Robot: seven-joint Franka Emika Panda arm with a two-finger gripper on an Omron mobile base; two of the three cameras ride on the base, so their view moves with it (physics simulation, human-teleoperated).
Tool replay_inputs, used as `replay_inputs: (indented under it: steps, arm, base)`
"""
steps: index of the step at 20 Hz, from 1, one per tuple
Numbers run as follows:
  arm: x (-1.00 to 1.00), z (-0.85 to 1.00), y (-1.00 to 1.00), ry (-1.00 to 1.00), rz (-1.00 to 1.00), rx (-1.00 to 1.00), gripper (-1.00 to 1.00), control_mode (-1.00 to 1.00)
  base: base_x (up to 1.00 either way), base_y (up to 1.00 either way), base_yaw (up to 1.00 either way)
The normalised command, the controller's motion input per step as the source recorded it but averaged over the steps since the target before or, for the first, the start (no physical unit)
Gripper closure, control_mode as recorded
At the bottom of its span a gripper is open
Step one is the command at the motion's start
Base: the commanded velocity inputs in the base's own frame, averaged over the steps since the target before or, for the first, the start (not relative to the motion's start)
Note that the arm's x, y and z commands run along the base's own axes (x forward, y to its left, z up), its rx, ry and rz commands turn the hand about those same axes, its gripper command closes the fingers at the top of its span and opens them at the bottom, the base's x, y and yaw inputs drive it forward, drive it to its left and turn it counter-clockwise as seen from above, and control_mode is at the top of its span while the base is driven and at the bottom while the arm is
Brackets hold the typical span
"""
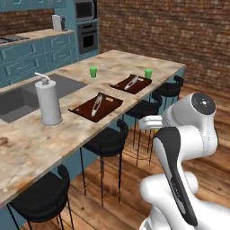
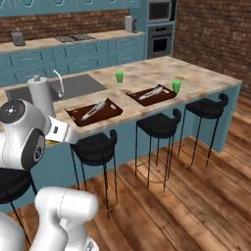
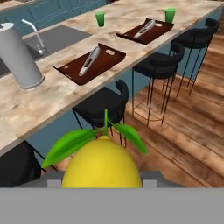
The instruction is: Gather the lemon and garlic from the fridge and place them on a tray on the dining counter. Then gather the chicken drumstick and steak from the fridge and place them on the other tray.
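While the white arm reaches toward the dining counter (image 3: pixel 57 98), its gripper (image 3: pixel 103 186) is clenched on the lemon (image 3: pixel 103 164), a bright yellow fruit with green leaves that sits large at the bottom of the hand view. The fingertips themselves are visible at either side of the fruit. The lemon hangs over the wooden floor, on the near side of a row of black stools (image 3: pixel 103 105), well short of the counter.

On the marbled top lie two dark brown trays, the nearer tray (image 3: pixel 89 63) and the farther tray (image 3: pixel 146 29) to its right, each carrying a grey utensil. A grey paper towel holder (image 3: pixel 19 54) stands left of the nearer tray, beside the sink (image 3: pixel 52 39). Two green cups (image 3: pixel 100 18) stand farther back.

The risk is likely a low approach: the fruit could strike a stool back or the counter edge and slip free, or roll off the tray if let go too high.
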Motion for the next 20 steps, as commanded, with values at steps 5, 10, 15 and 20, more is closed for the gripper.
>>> replay_inputs:
  steps: [5, 10, 15, 20]
  arm:
    - [0.0, 0.0, 0.0, 0.0, 0.0, 0.0, 1.0, 1.0]
    - [0.0, 0.0, 0.0, 0.0, 0.0, 0.0, 1.0, 1.0]
    - [0.0, 0.0, 0.0, 0.0, 0.0, 0.0, 1.0, 1.0]
    - [0.0, 0.0, 0.0, 0.0, 0.0, 0.0, 1.0, 1.0]
  base:
    - [0.36, -0.77, 0.31]
    - [0.42, -0.76, 0.31]
    - [0.44, -0.75, 0.31]
    - [0.44, -0.72, 0.32]
